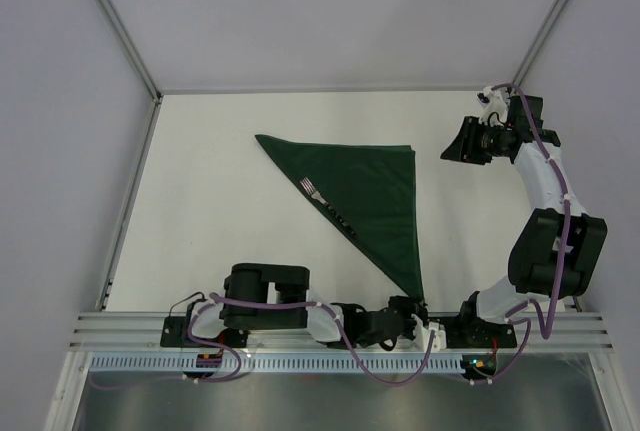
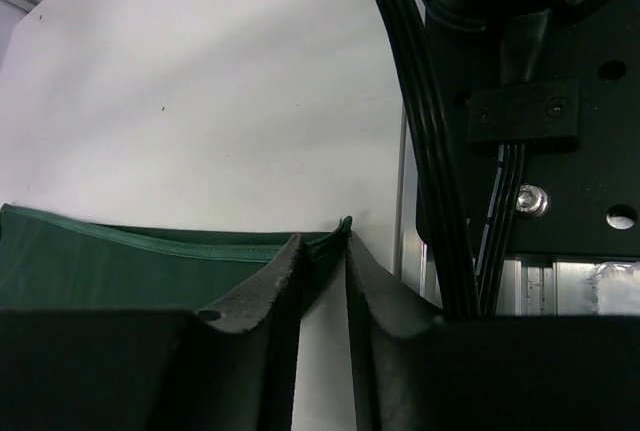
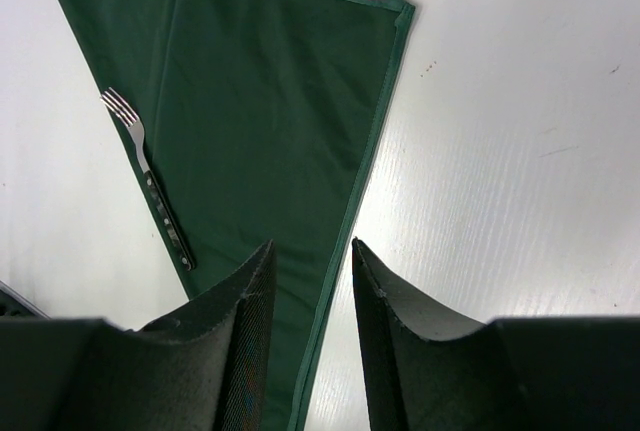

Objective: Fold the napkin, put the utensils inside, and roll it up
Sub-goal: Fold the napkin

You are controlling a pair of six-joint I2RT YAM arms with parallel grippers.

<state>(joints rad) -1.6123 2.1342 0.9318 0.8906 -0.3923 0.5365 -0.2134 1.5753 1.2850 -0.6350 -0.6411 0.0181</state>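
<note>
Left gripper point(image 2: 322, 241) first: it sits low at the near edge of the table point(image 1: 210, 231), jaws only a narrow slit apart with white surface showing through. I see cloth bunched between them. The near corner of the napkin point(image 1: 370, 191) pokes up right at those fingertips. The right gripper point(image 3: 312, 246) hangs well above the far right side, jaws apart and holding nothing, looking down over the napkin's right-hand edge.

The napkin lies flat as a folded triangle, one point far left, one far right, one near the arm bases. The fork point(image 3: 153, 186) lies right along the long diagonal edge, tines towards the far left point. It is so close to that edge that I cannot tell how much of it rests on cloth.

And that is the worry. By my reading, the fold is made, the fork is down, and the roll is not yet started. If the left jaws close on that corner and catch only the top layer, the fold could peel open rather than roll. A pull on this glossy fabric could drag the whole triangle, and a fork perched at the edge could skate off onto the table. Nothing pins the fork or the far side, since the right gripper is well clear of both. A loose first turn could also let the handle slip out of the end.
</note>
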